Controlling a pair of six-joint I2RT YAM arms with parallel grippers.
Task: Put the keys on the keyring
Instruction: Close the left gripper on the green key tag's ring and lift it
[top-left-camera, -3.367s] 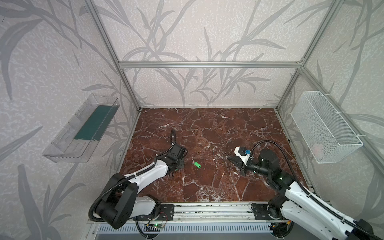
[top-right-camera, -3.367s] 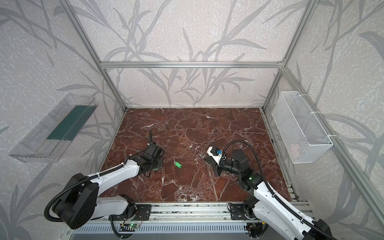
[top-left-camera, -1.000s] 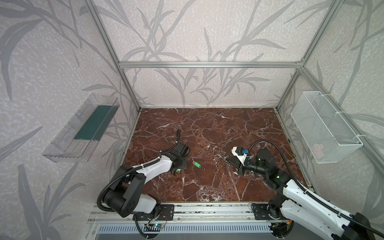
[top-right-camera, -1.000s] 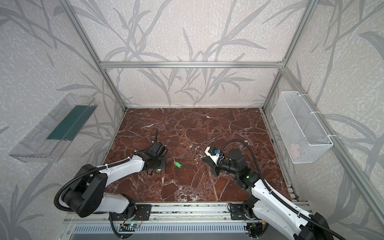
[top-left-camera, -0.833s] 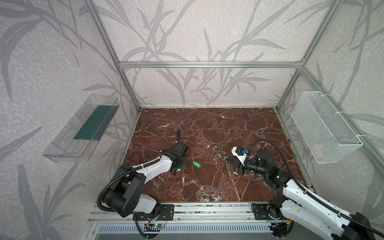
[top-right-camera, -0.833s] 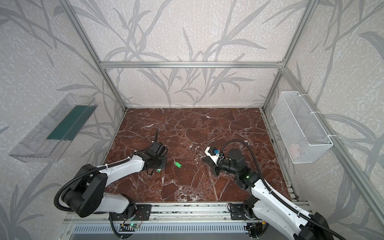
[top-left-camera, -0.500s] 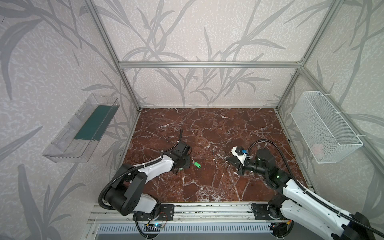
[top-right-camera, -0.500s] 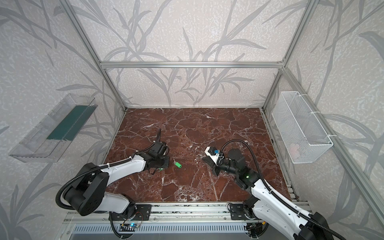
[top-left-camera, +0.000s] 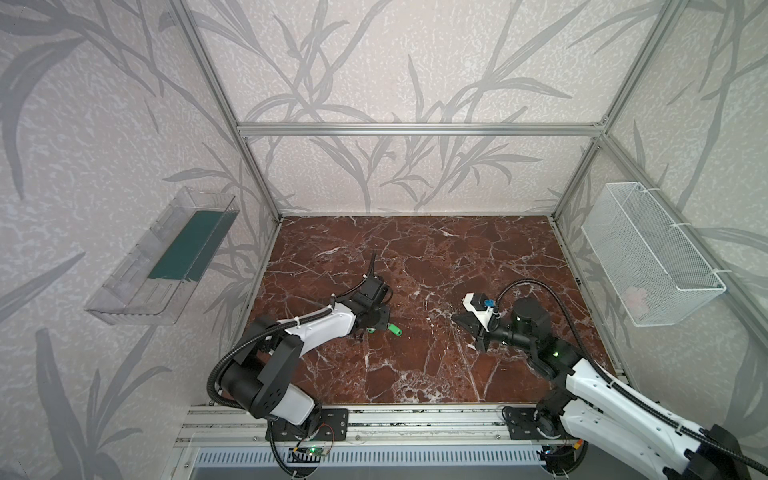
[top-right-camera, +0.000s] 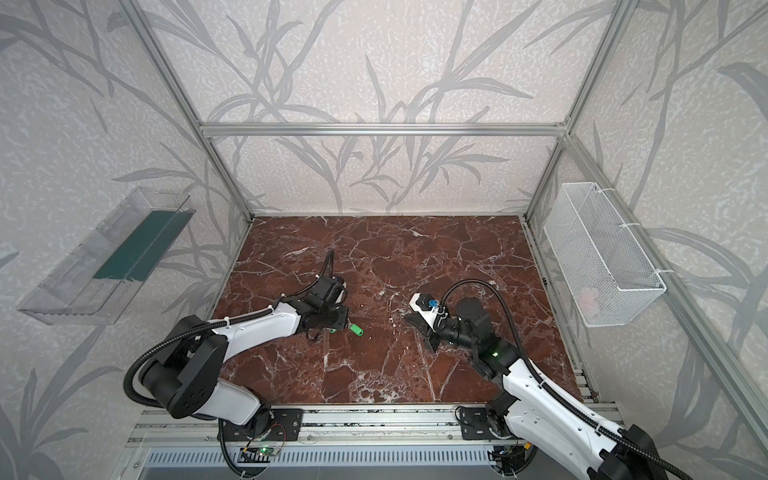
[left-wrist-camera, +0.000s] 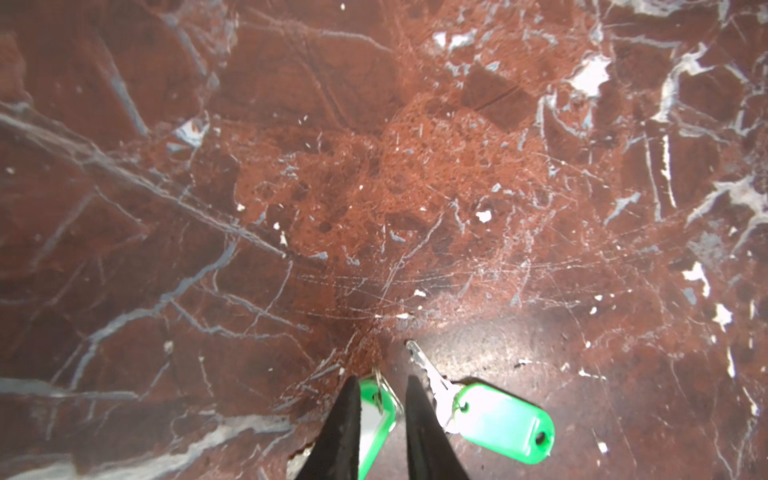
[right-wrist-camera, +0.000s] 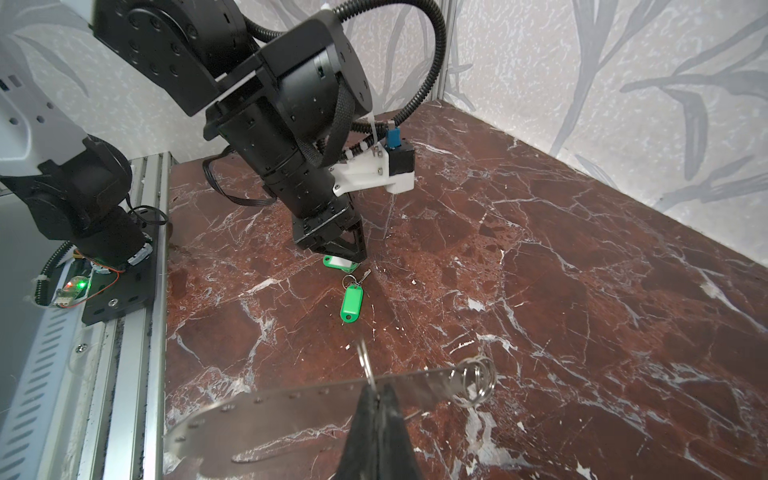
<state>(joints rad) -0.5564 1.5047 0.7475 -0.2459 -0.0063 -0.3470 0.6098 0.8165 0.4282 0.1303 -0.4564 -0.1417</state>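
Worktop: red-brown marble with white veins, leaf-print walls round it.
Left tool: we see its tips a little apart, gripping one green key tag just over the marble.
Other key tag: just beside it, silver key attached.
Right tool: we see it pinched tight on the keyring, held above the marble.

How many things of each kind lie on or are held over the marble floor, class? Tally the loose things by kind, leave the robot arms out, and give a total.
Green key tags: 2, one lying free with a metal key, one between the left gripper's fingers.
Grey metal keyring plates: 1, held by the right gripper.
Total: 3
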